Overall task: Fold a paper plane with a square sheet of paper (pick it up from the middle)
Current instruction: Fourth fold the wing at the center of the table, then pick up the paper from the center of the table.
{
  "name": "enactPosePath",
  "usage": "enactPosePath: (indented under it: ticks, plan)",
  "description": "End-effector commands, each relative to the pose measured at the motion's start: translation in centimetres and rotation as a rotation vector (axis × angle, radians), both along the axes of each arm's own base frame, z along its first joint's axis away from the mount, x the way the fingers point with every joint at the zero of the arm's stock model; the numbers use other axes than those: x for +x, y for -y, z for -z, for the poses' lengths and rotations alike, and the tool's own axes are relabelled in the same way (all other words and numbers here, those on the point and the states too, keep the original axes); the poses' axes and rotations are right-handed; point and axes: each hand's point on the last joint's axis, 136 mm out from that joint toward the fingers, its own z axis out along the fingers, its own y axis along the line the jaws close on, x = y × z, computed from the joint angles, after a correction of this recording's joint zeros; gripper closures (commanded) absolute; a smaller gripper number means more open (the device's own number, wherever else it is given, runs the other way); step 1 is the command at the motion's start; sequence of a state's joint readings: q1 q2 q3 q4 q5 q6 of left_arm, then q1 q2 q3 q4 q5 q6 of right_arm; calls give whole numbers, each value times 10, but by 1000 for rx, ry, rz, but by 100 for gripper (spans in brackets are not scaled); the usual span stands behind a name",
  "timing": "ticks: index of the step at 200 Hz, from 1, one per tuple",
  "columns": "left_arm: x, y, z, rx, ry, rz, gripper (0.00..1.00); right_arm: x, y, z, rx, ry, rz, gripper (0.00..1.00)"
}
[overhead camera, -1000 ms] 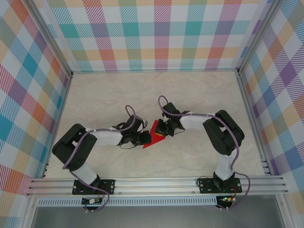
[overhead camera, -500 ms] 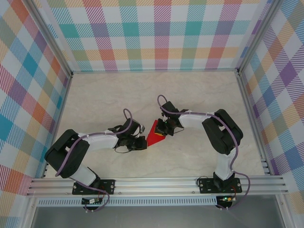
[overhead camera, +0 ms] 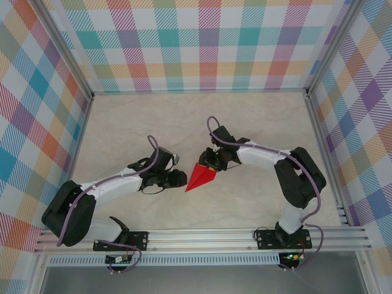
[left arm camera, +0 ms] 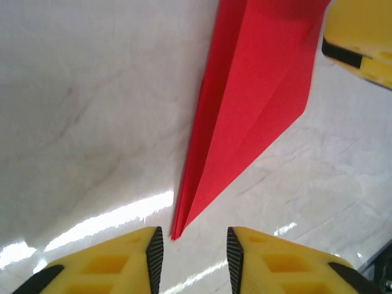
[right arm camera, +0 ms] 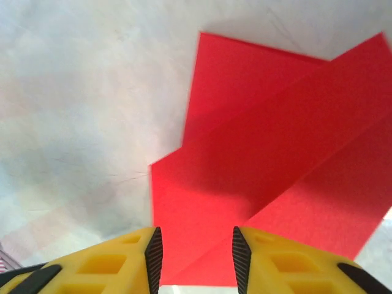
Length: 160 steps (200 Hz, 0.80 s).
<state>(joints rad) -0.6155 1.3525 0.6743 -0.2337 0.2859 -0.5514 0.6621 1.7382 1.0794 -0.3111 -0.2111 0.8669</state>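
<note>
The paper plane (overhead camera: 200, 177) lies near the surface's (overhead camera: 153, 122) centre (already a dart). The left jaws and right jaws stand spread; better press creases gently.

Paper plane (overhead camera: 200, 177): flat on the tabletop (overhead camera: 257, 122), near its centre, tip toward the near left. Left tool (overhead camera: 179, 178): just left of the tip, in line with it. Right tool (overhead camera: 211, 164): over the plane's wide far-right end.

Overhead, wrist close-ups; shared paper plane (overhead camera: 200, 177)
</note>
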Motion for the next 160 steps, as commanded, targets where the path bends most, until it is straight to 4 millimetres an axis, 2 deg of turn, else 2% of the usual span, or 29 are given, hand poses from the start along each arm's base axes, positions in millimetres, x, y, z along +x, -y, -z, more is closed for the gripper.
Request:
enactPosePath:
  ticks: [1, 27, 66, 114, 133, 160]
  plan:
    - [31, -10, -15, 19, 74, -123, 56, 0, 22, -6, -69, 3, 107, 56]
    - [53, -20, -20, 61, 125, -206, 39, -2, 31, 0, -82, -20, 186, 48]
    - [71, -33, -14, 127, 135, -267, 21, 1, 27, 14, -56, -46, 230, 46]
    - [80, -39, -9, 105, 111, -278, 8, 10, 4, 23, 20, -58, 193, 54]
    - [80, -48, -7, 130, 108, -292, 0, 12, -2, 27, 42, -64, 180, 57]
    - [79, -55, -5, 151, 98, -302, 0, 13, -13, 28, 91, -57, 147, 63]
